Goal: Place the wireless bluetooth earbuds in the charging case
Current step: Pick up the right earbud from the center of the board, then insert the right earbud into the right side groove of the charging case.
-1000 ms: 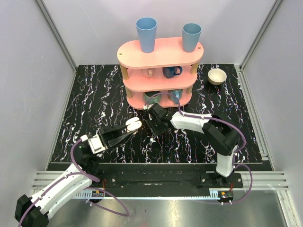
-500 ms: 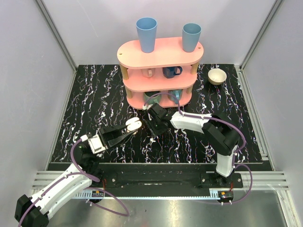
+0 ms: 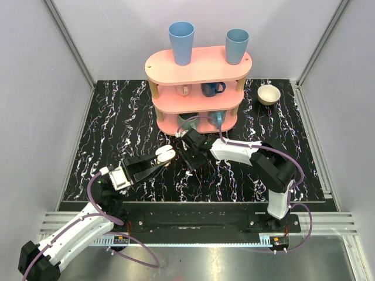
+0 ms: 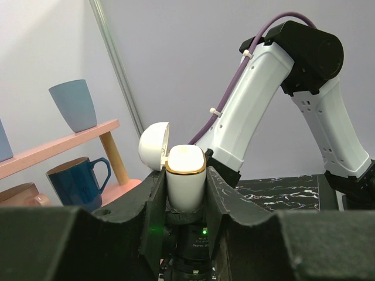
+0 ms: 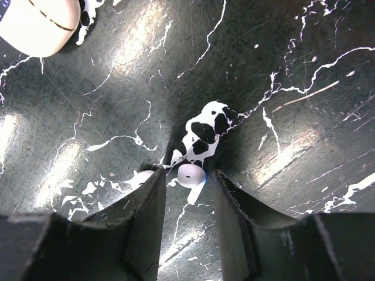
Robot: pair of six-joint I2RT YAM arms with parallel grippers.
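Note:
My left gripper (image 3: 159,159) is shut on the white charging case (image 3: 164,154) and holds it above the table left of centre. In the left wrist view the case (image 4: 186,175) stands upright between my fingers (image 4: 153,205), gold rim up and lid (image 4: 154,145) open. My right gripper (image 3: 188,163) is open and low over the table just right of the case. In the right wrist view one white earbud (image 5: 192,175) lies on the table between the open jaws of my right gripper (image 5: 188,174). A second earbud (image 5: 141,177) shows partly behind the left finger. The case (image 5: 38,22) shows at the top left.
A pink three-tier shelf (image 3: 199,64) stands at the back centre with two blue cups (image 3: 181,42) on top and mugs (image 3: 212,89) on its lower levels. A beige bowl (image 3: 269,93) sits at the back right. The black marble mat (image 3: 117,117) covers the table.
My right gripper has shifted slightly left, closer to the shelf foot and the case. My left arm has held still with the case.

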